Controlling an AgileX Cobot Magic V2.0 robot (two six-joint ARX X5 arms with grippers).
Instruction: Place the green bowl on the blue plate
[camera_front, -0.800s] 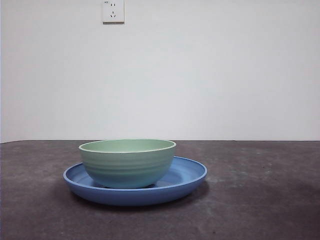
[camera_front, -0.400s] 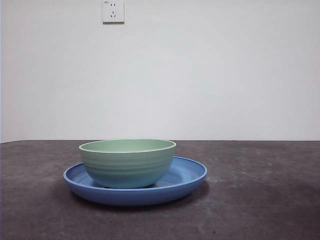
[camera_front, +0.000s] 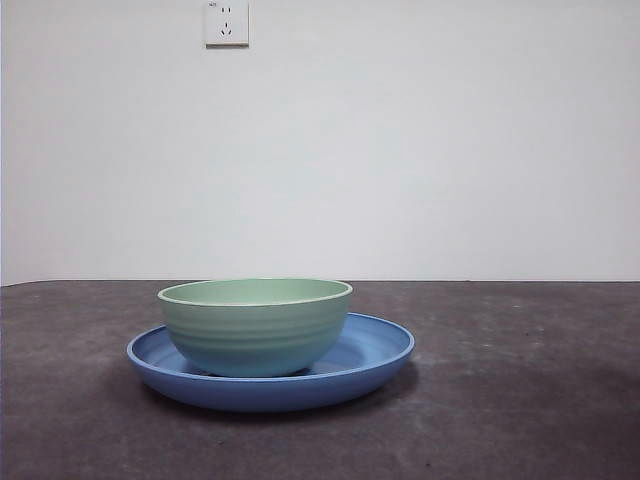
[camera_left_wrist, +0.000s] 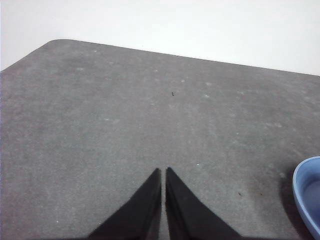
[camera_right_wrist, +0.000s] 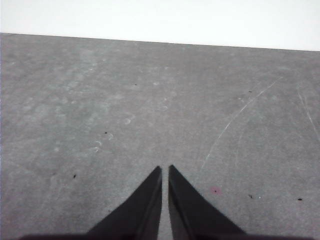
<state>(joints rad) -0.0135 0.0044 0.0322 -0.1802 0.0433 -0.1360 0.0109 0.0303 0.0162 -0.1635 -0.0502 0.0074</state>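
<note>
The pale green bowl (camera_front: 255, 325) stands upright inside the wide blue plate (camera_front: 380, 350), left of the table's middle in the front view. No arm shows in that view. My left gripper (camera_left_wrist: 163, 171) is shut and holds nothing; it hangs over bare tabletop, and a sliver of the blue plate's rim (camera_left_wrist: 306, 192) shows off to its side. My right gripper (camera_right_wrist: 165, 168) is shut too, empty, over scratched grey tabletop with neither dish in its view.
The dark grey table (camera_front: 520, 400) runs back to a white wall with a power socket (camera_front: 226, 22). The left wrist view shows the table's rounded far corner (camera_left_wrist: 57, 44).
</note>
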